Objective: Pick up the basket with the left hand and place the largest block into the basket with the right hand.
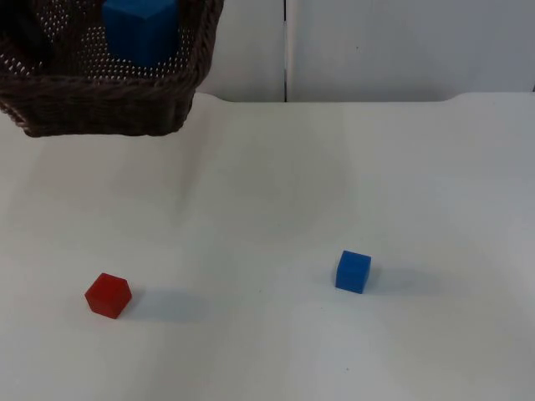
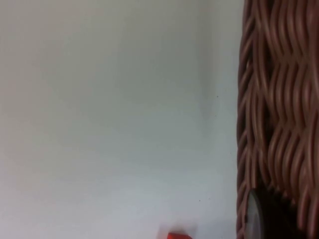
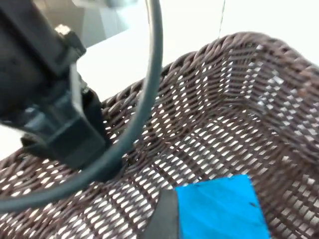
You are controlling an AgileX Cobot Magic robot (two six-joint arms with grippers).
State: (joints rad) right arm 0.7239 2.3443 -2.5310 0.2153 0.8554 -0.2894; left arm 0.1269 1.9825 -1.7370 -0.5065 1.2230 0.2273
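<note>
Wicker basket [image 1: 100,104] sits nearest the top camera, lifted off the white table [image 1: 276,192] at the left arm's side, with the large blue block [image 1: 140,29] inside it. The right wrist view looks down into the weave [image 3: 214,134], where that block [image 3: 222,209] lies just beside a black fingertip [image 3: 162,219] of the right gripper; whether its fingers are apart or clamped on the block I cannot tell. The left gripper [image 3: 60,119] is clamped on the basket's rim. To finish well, I judge the right fingers should part fully and rise straight up, clear of the walls, while the left arm keeps the basket level. A small red block [image 1: 108,295] and a small blue block [image 1: 353,271] rest well apart on the table. No writing or label is readable
</note>
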